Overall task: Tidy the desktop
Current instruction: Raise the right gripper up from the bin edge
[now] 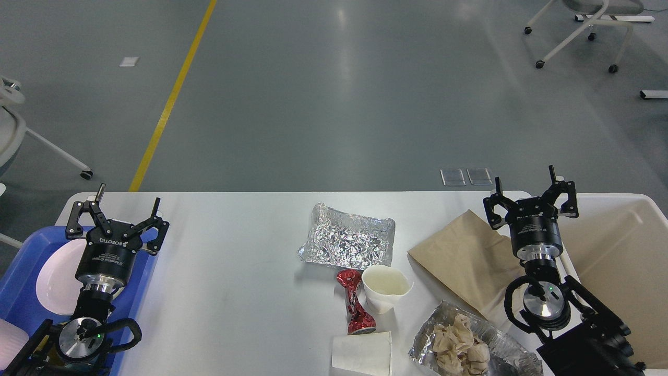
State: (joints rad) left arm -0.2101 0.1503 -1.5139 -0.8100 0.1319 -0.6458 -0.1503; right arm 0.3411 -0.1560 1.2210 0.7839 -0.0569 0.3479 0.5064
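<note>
Grey floor lying beyond; desktop [235, 271] filling the lower frame, rigid, fixed. Litter is looking light and crushable: foil sheet [348, 240] at centre, paper cup [385, 287] at 5 o'clock; pinch edges. Left gripper [118, 209] and right gripper [532, 196] both hovering spread, empty. Cream bin [621, 250] waiting at 3 o'clock.

paper cup [362, 353] cut off at bottom edge, white plate [58, 277] partly behind left arm, perhaps chipped

- The table [229, 271] is big, white and smooth, with round corners.
- It lies flat and fills the bottom part of the view.
- Its top has stuff lying on it.
</note>
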